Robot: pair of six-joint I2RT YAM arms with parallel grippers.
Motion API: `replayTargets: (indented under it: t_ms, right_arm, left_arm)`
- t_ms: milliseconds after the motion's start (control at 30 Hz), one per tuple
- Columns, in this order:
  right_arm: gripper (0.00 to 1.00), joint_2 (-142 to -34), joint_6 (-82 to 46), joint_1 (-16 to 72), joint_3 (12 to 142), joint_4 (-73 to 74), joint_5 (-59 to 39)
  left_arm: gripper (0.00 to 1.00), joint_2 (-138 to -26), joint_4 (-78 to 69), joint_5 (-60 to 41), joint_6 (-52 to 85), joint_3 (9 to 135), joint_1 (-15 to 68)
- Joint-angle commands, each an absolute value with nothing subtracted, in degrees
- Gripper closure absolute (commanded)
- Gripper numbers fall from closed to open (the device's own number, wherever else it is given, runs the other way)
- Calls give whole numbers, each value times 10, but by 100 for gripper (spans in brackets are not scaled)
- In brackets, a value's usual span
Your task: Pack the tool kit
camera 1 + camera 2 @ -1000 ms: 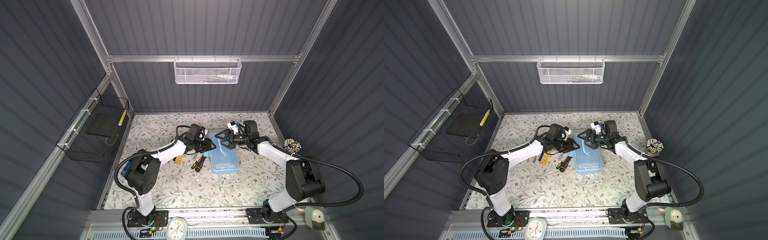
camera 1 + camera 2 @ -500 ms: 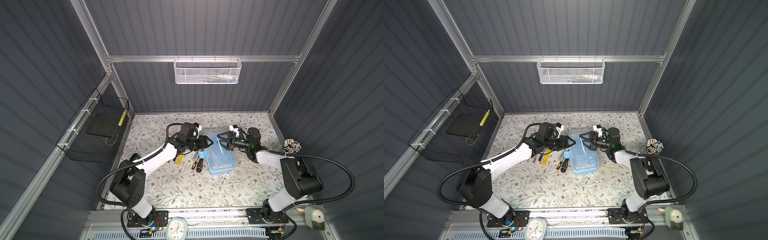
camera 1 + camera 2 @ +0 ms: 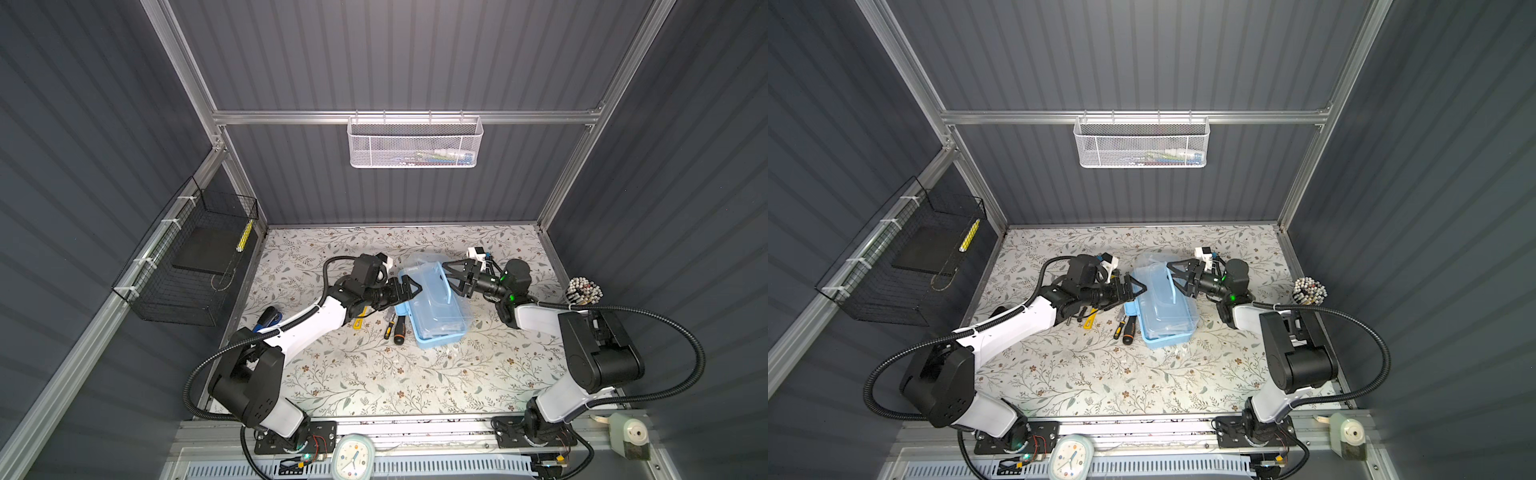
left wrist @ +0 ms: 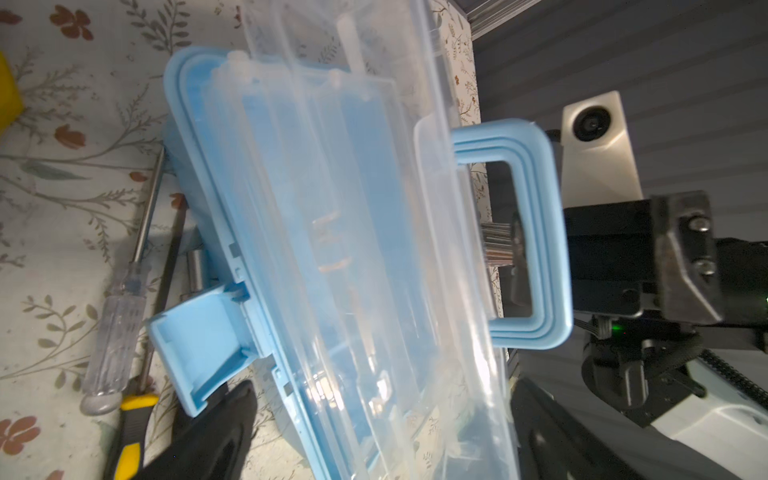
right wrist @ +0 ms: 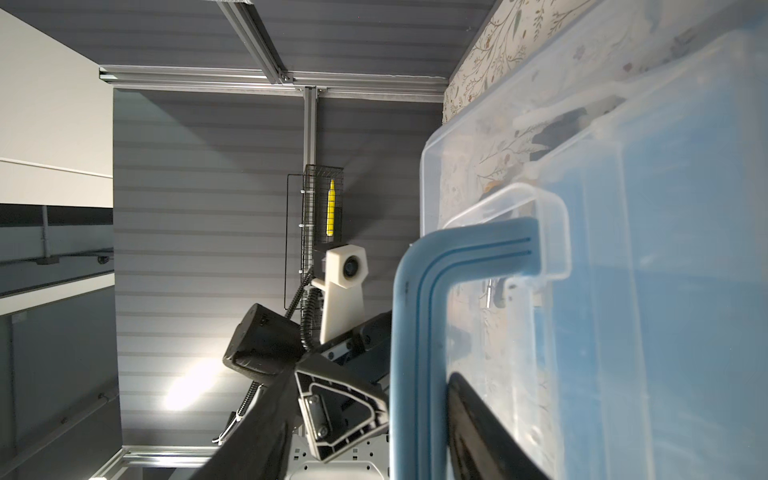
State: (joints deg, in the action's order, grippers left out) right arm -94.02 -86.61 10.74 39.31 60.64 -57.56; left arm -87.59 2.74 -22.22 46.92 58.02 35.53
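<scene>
Here's the tool kit [image 3: 438, 337], a little light-blue case in the middle of the flowered table [image 3: 374, 382], and both arms are right on it. The right gripper [image 3: 451, 279] reaches in from the right and has its jaws loosely around the blue handle [image 5: 415, 332]. In the right wrist view one black finger [image 5: 469, 424] sits inside the loop, with its partner on the outside. The clear lid [image 4: 374, 208] is tipped up at a slant above the base.

On the other side, the left gripper [image 3: 410, 286] hangs just beside the case's left edge with its jaws spread wide and nothing between them. The blue latch [image 4: 199, 340] on that edge is flipped open.

Tools lie loose on the table just left of the case. There's an orange-and-black screwdriver [image 3: 400, 332], a thinner yellow-and-black one [image 3: 388, 326] and a clear-handled one [image 4: 116, 324]. A yellow wrench [image 3: 359, 323] lies half under the left arm.

As for writing, the screwdriver grips are too small to read anything off them. The numerals on the white clock [image 3: 352, 457] at the front edge can't be made out either.

A white mesh basket [image 3: 415, 143] hangs on the back rail, and a black wire basket [image 3: 187, 266] on the left wall.
</scene>
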Motion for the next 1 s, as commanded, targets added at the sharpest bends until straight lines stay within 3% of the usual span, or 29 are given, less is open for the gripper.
replayTargets:
  t_ms: [0,200,467,967]
  right_arm:
    - [42,-937,-894,103,384,694,-589]
    - [43,-936,-894,88,374,705,-593]
    - [43,-925,-878,67,367,684,-609]
    - [43,-923,-878,54,351,692,-609]
  left_arm:
    - [2,-867,-9,-216,492,570,353]
    - [8,-843,-12,-194,494,551,347]
    - [30,-867,-85,-258,524,533,347]
    - [28,-907,-137,-281,540,555,367]
